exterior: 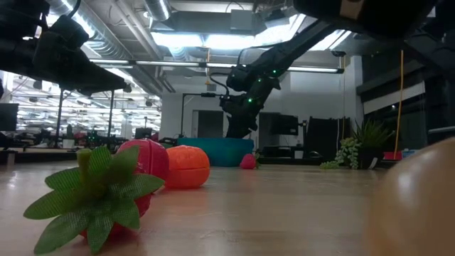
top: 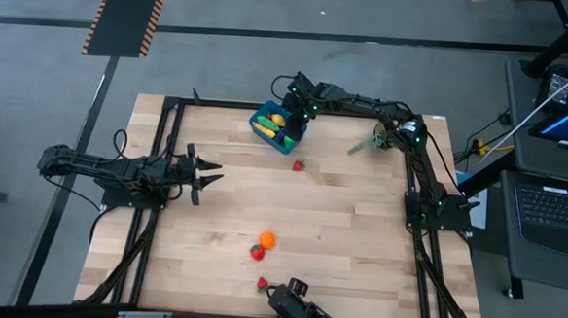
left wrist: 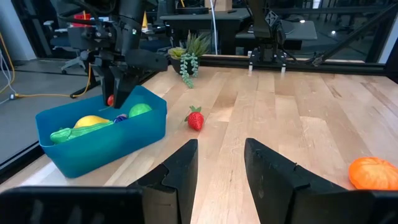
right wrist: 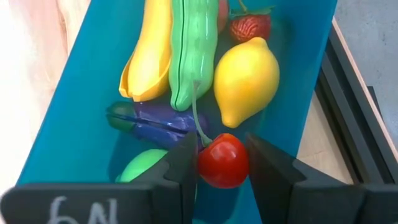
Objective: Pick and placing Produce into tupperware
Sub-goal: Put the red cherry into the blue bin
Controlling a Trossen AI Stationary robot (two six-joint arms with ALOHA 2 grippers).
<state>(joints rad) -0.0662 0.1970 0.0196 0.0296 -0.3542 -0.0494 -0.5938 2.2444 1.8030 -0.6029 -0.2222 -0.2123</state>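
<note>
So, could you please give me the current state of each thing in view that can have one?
right gripper: over the tupperware, shut on the red cherry
left gripper: waiting over bare table, fingers slightly apart, empty
tupperware: upright, lidless, partly filled
strawberry: on its side on the table beside the tupperware

Robotics lab: exposed ceiling ducts (exterior: 135,43), monitors (exterior: 288,125), hazard-striped floor tape (top: 126,14).
</note>
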